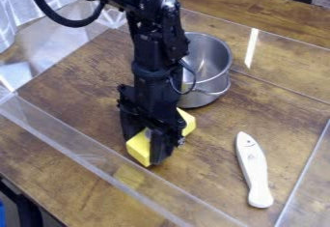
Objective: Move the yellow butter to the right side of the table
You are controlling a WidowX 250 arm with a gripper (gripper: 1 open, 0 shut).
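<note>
The yellow butter [142, 149] is a small yellow block near the front edge of the dark wood table [277, 105]. My gripper [151, 148] comes straight down on it from the black arm, its black fingers closed against the block's sides. Only the block's lower left face and a yellow corner at the right of the fingers show; its top label is hidden by the gripper. I cannot tell if the block rests on the wood or hangs just above it.
A metal pot [206, 70] stands right behind the arm. A white spatula-like utensil [253, 167] lies at the front right. A clear plastic rim [77, 163] runs along the table's front and left edges.
</note>
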